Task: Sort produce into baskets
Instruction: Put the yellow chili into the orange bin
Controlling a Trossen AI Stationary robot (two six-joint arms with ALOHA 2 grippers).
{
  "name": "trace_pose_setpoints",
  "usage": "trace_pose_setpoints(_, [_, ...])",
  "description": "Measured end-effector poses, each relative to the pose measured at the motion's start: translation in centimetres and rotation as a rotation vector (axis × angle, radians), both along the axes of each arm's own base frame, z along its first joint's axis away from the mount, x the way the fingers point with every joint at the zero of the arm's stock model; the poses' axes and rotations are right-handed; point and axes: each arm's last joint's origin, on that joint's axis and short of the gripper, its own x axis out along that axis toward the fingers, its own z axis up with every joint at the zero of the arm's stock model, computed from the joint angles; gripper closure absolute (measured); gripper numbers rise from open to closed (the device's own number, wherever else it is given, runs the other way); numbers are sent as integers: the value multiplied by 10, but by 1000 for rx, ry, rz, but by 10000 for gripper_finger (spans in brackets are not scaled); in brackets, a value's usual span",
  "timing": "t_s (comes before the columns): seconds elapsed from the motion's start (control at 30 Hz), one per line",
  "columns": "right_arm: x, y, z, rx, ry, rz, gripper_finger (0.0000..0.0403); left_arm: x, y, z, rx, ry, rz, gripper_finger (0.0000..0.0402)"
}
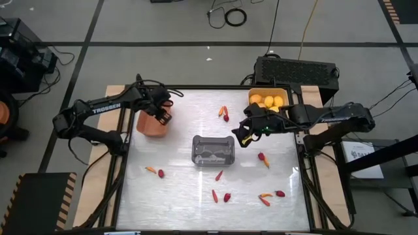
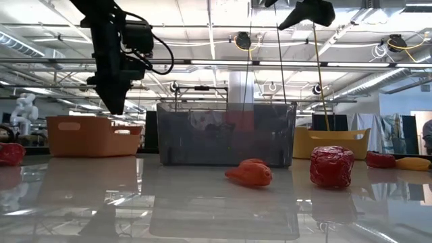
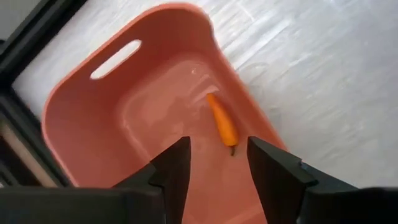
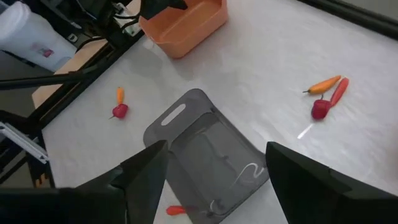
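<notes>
three baskets (image 1: 213, 149), one carrot (image 3: 222, 126) in terracotta one, both grippers (image 3: 217, 163) spread

Grey floor (image 1: 163, 39) all round, crossed by dark seams, a coil of cable (image 1: 235, 17) lying loose on it. Glossy white table (image 1: 196, 186) catching the glare. Overhead, white beams and pipes (image 2: 223, 64), ceiling strip lights (image 2: 17, 40) burning bright.

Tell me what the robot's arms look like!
Both arms are dark, jointed and thin. The left arm has white letters on its side. The right gripper has some yellow and a tiny green light close by. Black cables run along both.
</notes>
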Motion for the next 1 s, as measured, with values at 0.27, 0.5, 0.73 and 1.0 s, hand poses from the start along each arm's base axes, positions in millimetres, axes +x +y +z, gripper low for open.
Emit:
trace_pose_setpoints(0.27, [-3, 8, -2, 24, 20, 5, 140, 19, -7, 5, -61, -215, -46, 235])
trace_pose_setpoints(0.5, [-9, 11, -7, 35, 91, -8, 140, 55, -24, 20, -47, -532, -102, 235])
trace_pose_setpoints(0.73, [-10, 10, -8, 24, 103, -27, 140, 100, -32, 20, -31, -672, -160, 236])
trace_pose_setpoints(1.0, [-10, 10, -8, 16, 112, -17, 140, 161, -2, 2, 6, -591, -199, 236])
